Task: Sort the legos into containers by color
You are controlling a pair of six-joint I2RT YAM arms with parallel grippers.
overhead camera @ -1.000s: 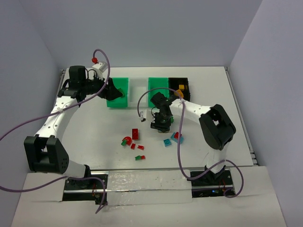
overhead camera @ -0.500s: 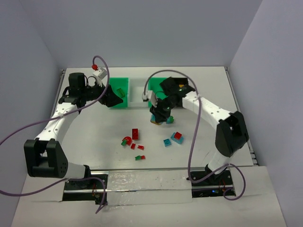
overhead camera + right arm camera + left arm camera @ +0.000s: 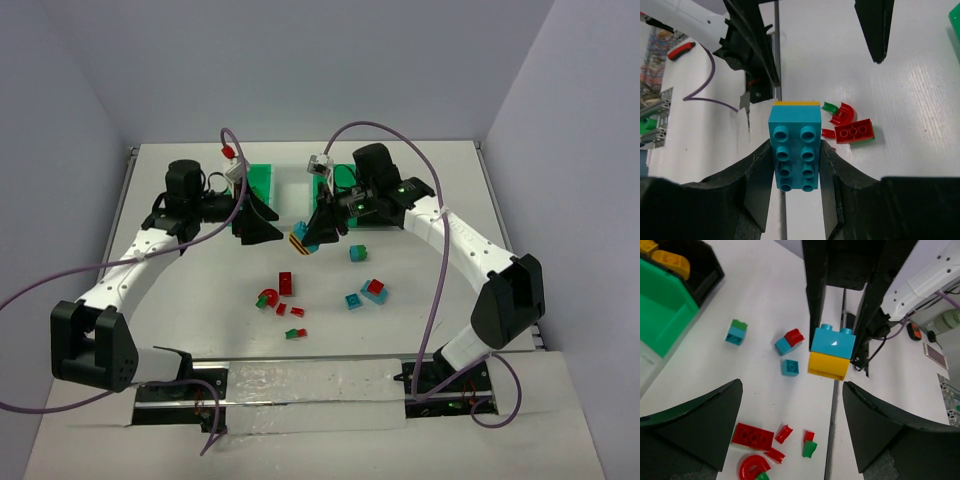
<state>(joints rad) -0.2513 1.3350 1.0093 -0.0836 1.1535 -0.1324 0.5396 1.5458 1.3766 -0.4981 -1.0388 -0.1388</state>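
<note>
Right gripper (image 3: 312,232) clamps cyan-on-yellow brick (image 3: 795,135) over desk's far middle; left gripper (image 3: 792,395) faces it, wide, empty. Likely step: splitting colours. Next: left grips yellow half.

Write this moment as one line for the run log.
right gripper: shut on cyan-yellow stacked brick, held above table | left gripper: open, empty, facing the brick | loose legos: on table
</note>
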